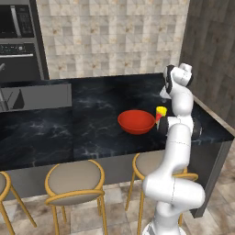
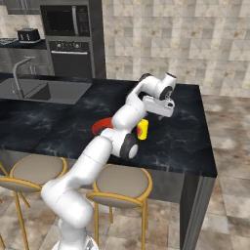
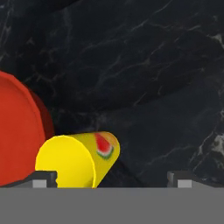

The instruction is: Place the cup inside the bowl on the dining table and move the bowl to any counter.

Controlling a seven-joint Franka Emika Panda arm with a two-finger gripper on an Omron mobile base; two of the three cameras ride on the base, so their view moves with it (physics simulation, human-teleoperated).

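Hovering above the dining table (image 1: 92, 128), the gripper (image 3: 111, 177) points down at the black veined marble with its two fingertips (image 3: 43, 178) spread wide apart and nothing held between them.

Cup (image 3: 78, 158): yellow, red watermelon-like mark on its side. In the hand view it sits low and left, its open mouth facing the camera. Its rim lies just beside the left-hand fingertip in that view, mostly inside the gap but hard against that side, not centred. The other fingertip stands well clear of it, over bare marble. Whether the nearer tip touches the cup cannot be told.

From the left base view the cup (image 1: 161, 112) stands upright on the table, just beside the right edge of the bowl (image 1: 136, 121). The arm's white forearm rises immediately to the right of it.

From the right base view the cup (image 2: 142, 129) shows as a yellow patch beside the arm's dark elbow joint, under the hand (image 2: 163, 105). The bowl (image 2: 101, 128) is mostly hidden behind the arm, only a red arc showing.

Bowl (image 3: 19, 135) in the hand view: a glossy red curve at the left edge, next to the cup; contact between them is unclear. It looks empty in the left base view.

Stools (image 1: 73, 181) with beige cushions line the near side of the table.
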